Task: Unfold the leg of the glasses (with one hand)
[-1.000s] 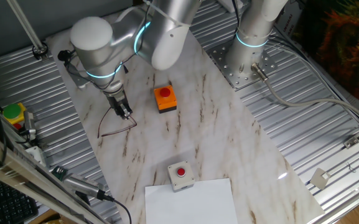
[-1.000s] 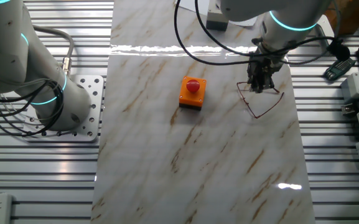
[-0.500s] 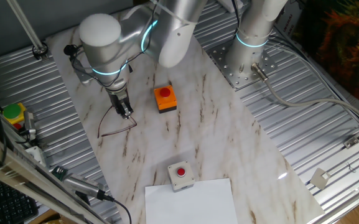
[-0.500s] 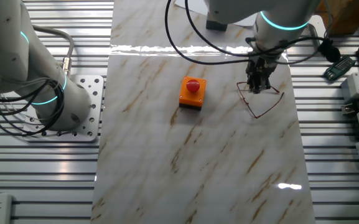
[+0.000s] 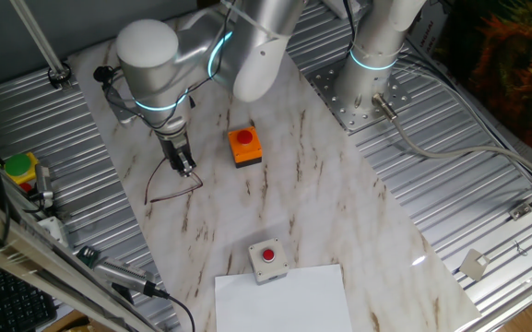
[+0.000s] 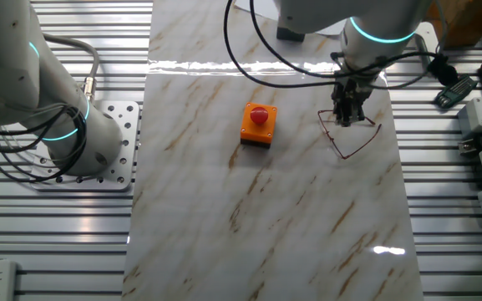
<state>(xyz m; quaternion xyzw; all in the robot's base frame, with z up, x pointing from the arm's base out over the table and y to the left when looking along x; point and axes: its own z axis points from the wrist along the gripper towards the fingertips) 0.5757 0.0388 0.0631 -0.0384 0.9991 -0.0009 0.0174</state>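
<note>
The glasses (image 5: 169, 187) lie flat on the marble table left of the orange box, thin dark wire, one temple arm swung out toward the front. In the other fixed view the glasses (image 6: 349, 140) form an open V below the gripper. My gripper (image 5: 185, 169) points straight down with its tips at the frame's right end, fingers close together around the wire. In the other fixed view the gripper (image 6: 344, 118) sits on the frame's upper part. Whether the fingers pinch the wire is too small to tell.
An orange box with a red button (image 5: 244, 146) stands right of the gripper, left of it in the other fixed view (image 6: 258, 124). A grey box with a red button (image 5: 267, 259) and a white sheet (image 5: 284, 300) lie at the front. A second arm's base (image 5: 369, 88) stands at the back right.
The arm's upper body shifted slightly right and up a second ago. The gripper tips and the glasses stay where they were. No change in the last half second.
</note>
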